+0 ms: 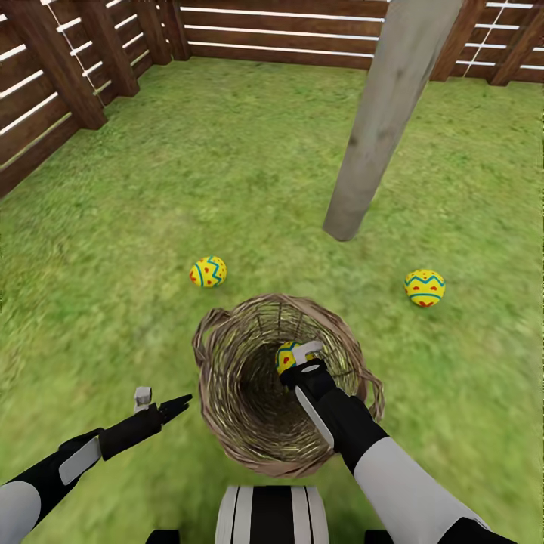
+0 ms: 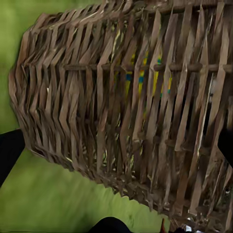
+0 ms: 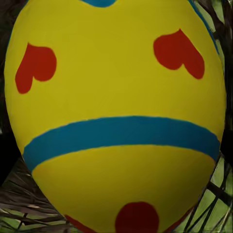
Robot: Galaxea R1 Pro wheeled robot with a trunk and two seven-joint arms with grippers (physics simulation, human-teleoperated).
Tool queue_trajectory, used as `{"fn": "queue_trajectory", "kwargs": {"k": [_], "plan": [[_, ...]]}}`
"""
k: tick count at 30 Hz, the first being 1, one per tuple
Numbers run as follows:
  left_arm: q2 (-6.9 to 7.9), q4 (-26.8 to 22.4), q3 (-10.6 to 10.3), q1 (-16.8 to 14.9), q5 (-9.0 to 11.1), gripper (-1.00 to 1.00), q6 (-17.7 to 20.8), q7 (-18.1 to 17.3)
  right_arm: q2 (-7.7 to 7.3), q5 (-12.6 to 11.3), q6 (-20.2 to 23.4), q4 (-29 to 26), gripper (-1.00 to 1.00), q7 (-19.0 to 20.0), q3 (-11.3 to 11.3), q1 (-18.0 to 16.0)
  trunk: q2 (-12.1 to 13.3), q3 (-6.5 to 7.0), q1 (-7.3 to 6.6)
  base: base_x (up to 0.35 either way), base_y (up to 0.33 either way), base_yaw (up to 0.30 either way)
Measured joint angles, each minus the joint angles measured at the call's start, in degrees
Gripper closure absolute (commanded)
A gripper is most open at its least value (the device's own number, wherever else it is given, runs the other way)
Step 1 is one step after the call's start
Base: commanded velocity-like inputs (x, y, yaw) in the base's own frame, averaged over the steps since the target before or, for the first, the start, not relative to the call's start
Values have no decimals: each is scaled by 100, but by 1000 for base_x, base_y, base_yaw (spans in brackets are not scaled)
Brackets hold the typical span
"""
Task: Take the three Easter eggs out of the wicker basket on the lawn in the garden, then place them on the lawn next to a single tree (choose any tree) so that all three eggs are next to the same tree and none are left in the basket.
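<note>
The wicker basket (image 1: 227,332) stands on the lawn (image 1: 113,227) right in front of me. Inside it my right gripper (image 1: 301,360) is shut on one Easter egg (image 1: 285,355), whose yellow shell with blue band and red marks sits close up in the right wrist view (image 3: 116,97). Two other Easter eggs (image 1: 208,271) (image 1: 425,287) lie on the grass on either side of the tree (image 1: 385,113), a pale grey trunk. My left gripper (image 1: 162,402) hangs open just left of the basket; its wrist view faces the woven wall (image 2: 97,111), the egg (image 2: 141,77) glimpsed through it.
A brown slat fence (image 1: 68,83) bounds the garden on the left and across the back. Open grass stretches between the fence and the tree. My own base (image 1: 272,514) shows at the bottom edge, just behind the basket.
</note>
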Motion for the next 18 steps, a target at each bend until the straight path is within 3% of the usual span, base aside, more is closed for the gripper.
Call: {"fn": "queue_trajectory", "kwargs": {"k": [9, 18], "plan": [[2, 0, 1, 0, -11, -100, 2, 34, 2, 5, 3, -7, 100, 10, 0, 0, 361, 233, -196, -155, 0, 0], [2, 0, 1, 0, -11, -100, 2, 36, 25, -8, 3, -133, 100, 49, 6, 0, 722, 478, -394, -65, 0, 0]]}}
